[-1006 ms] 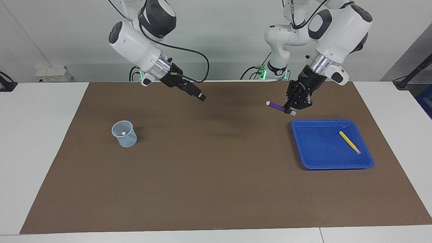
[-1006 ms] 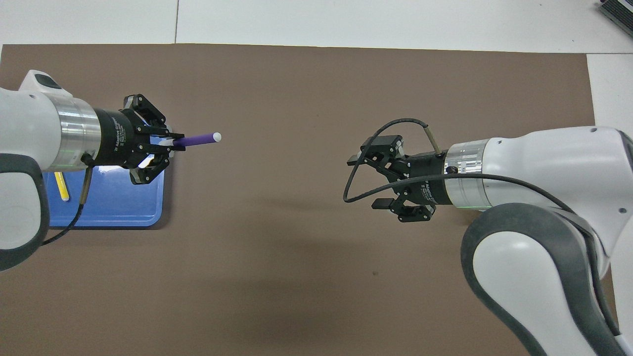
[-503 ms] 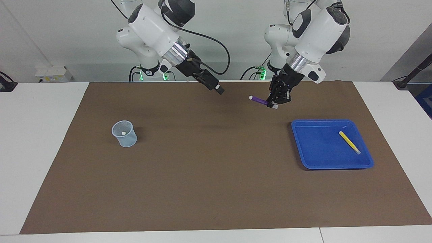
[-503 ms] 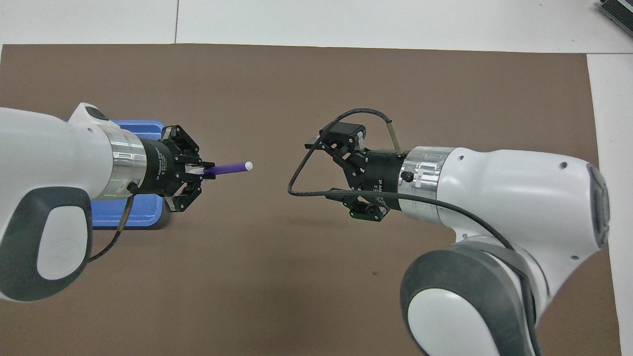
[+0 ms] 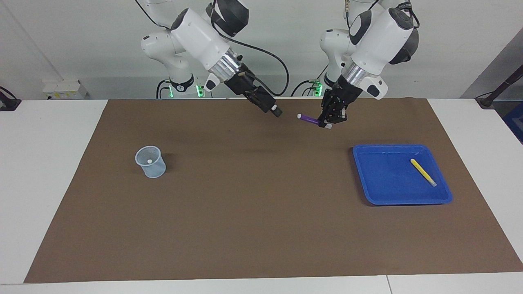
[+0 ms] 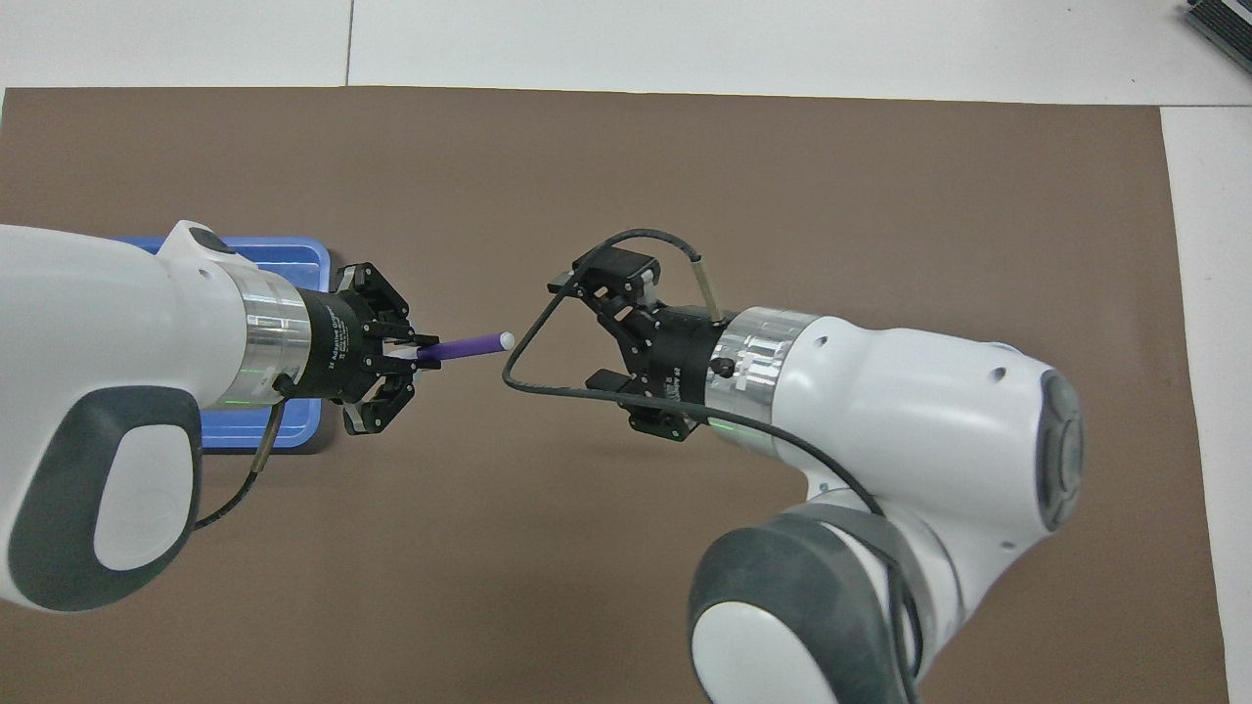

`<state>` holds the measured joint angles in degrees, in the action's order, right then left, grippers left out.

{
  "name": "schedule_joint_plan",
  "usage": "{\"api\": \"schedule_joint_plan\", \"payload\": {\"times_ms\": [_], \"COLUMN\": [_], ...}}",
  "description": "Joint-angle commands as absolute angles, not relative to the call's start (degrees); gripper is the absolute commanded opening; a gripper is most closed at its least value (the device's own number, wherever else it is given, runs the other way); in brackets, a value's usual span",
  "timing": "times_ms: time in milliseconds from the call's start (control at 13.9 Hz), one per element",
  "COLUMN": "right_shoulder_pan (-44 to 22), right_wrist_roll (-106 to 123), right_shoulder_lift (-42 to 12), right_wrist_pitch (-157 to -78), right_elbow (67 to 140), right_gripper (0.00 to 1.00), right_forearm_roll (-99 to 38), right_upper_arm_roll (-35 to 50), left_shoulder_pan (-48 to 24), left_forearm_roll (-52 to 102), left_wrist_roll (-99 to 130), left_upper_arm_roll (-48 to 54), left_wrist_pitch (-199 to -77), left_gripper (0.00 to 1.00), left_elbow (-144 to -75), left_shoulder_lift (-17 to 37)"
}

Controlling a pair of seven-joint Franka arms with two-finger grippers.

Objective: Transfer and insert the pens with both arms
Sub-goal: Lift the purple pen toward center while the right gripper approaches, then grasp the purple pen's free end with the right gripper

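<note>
My left gripper [image 5: 327, 121] [image 6: 416, 350] is shut on one end of the purple pen [image 5: 308, 119] [image 6: 465, 346]. It holds the pen level in the air over the brown mat [image 5: 261, 212], with the white-capped free end pointing at my right gripper [image 5: 276, 111] [image 6: 579, 332]. That gripper is open, its fingers spread on either side of the pen's line, a short gap from the tip. The yellow pen [image 5: 423, 172] lies in the blue tray [image 5: 380, 188] [image 6: 293, 256]. A clear cup [image 5: 150, 162] toward the right arm's end shows a small white cap inside.
The black cable [image 6: 528, 376] of the right gripper loops out in front of its fingers, close to the pen's tip. White tabletop borders the mat on three sides. Small robot bases with green lights stand at the robots' edge.
Both arms have swung in toward each other over the mat. The left gripper carried the purple pen away from the tray, and the gap to the open right gripper has shrunk.
</note>
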<state>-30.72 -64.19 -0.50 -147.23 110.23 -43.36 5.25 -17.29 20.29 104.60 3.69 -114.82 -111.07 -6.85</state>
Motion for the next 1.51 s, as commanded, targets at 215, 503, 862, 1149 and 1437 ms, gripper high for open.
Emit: {"api": "schedule_joint_plan", "payload": {"times_ms": [215, 503, 862, 1149, 1437], "right_shoulder_pan": [-33.5, -34.4, -35.6, -35.9, -35.9], "right_wrist_roll": [-65.3, -64.9, -64.7, -64.5, -64.4], "right_shoulder_lift": [-3.1, -4.1, -4.7, -4.7, -4.6], "right_wrist_pitch": [-152.4, -153.4, -155.4, -155.4, -155.2], "right_elbow": [109.5, 109.6, 109.6, 109.6, 109.7], "right_gripper": [1.0, 0.88, 0.69, 0.68, 0.46], "right_forearm_roll": [-44.2, -44.2, -44.2, -44.2, -44.2], "right_upper_arm_roll": [5.3, 5.3, 5.3, 5.3, 5.3], "left_shoulder_pan": [-19.3, -20.0, -20.2, -20.2, -20.2], "left_forearm_roll": [20.5, 20.5, 20.5, 20.5, 20.5], "left_wrist_roll": [106.6, 107.2, 107.6, 107.5, 107.5], "left_upper_arm_roll": [2.9, 2.9, 2.9, 2.9, 2.9], "left_wrist_pitch": [-114.2, -113.8, -113.6, -113.3, -113.2], "left_gripper": [0.0, 0.0, 0.0, 0.0, 0.0], "left_elbow": [-112.8, -112.9, -112.9, -112.9, -112.9], "left_shoulder_lift": [-8.8, -9.1, -9.1, -9.4, -9.4]}}
